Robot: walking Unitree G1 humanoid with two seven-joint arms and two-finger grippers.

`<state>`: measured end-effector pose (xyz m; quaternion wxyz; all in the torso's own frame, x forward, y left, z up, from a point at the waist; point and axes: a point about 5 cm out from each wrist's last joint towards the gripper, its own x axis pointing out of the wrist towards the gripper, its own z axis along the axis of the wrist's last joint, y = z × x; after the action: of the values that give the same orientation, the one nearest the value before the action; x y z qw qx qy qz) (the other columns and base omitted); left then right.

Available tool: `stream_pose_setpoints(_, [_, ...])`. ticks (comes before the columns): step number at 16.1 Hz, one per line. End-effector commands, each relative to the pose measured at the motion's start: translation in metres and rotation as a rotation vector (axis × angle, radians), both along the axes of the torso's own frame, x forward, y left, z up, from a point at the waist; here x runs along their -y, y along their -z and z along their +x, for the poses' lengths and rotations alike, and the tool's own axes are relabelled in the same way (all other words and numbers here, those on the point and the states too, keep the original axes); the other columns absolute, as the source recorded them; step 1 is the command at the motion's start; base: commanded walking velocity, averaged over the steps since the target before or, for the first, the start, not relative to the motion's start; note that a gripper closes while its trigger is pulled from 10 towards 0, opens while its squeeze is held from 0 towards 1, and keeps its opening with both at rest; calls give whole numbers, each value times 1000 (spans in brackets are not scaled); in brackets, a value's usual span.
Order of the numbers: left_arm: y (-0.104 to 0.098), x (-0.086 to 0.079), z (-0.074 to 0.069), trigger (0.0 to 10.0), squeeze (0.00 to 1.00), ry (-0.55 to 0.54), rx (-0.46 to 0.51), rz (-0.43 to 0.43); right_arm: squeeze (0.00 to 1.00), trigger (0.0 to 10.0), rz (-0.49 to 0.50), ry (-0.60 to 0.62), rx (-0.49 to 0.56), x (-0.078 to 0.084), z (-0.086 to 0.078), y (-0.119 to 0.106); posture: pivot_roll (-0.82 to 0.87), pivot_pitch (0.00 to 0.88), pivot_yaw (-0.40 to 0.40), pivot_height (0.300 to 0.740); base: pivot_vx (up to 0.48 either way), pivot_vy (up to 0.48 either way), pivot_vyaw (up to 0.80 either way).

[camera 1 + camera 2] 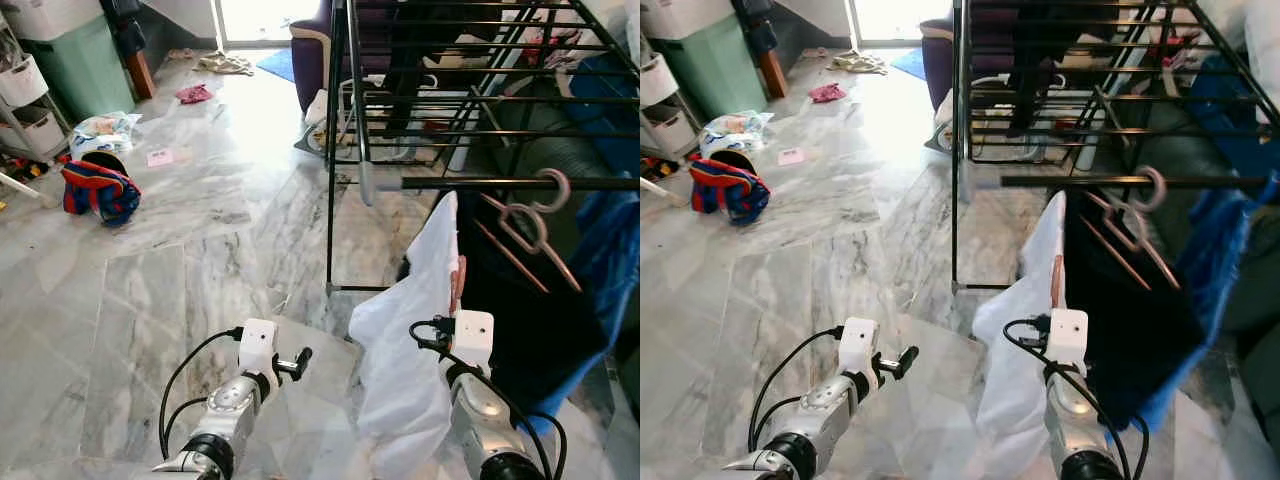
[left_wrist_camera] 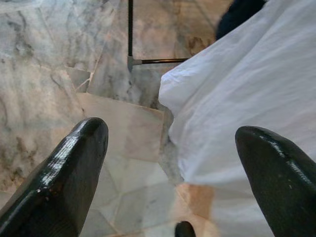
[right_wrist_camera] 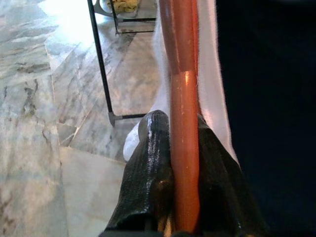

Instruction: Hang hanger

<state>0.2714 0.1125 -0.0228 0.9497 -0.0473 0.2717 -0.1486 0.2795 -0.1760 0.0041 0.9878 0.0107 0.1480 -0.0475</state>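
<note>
— Where is this?
— A marble floor (image 1: pixel 180 300) beside a black drying rack (image 1: pixel 345 150).
— And the hands?
— The right hand (image 3: pixel 182 197) is clamped on an orange hanger (image 3: pixel 181 98) carrying a white shirt (image 1: pixel 410 340), below the rack's rail; the left hand (image 2: pixel 168 163) gapes, holding nothing.

Two silver metal arms with dark joints. White boxy camera module on each wrist, black cables looping from it. Left claw (image 1: pixel 298 362), right claw (image 3: pixel 183 148): long black glossy fingers, rounded tips.
</note>
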Motion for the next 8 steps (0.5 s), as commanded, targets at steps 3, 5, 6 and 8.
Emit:
stream_pose_setpoints(3, [6, -9, -6, 10000, 0, -37, -30, 24, 0, 10000, 3, -11, 44, -3, 4, -7, -101, 111, -9, 740, 102, 0, 0])
stream_pose_setpoints(5, [7, -10, -7, 10000, 0, -39, -33, 26, 0, 10000, -3, -16, 56, -2, 5, -10, -98, 116, -9, 740, 0, 0, 0])
stream_pose_setpoints(6, [7, -11, -7, 10000, 0, -39, -31, 26, 0, 10000, -7, -34, 72, -3, 6, -12, -97, 118, -8, 740, 0, 0, 0])
stream_pose_setpoints(8, [6, -13, -6, 10000, 0, -37, -23, 32, 0, 10000, -37, -63, 116, -6, 8, -20, -95, 128, -3, 740, 0, 0, 0])
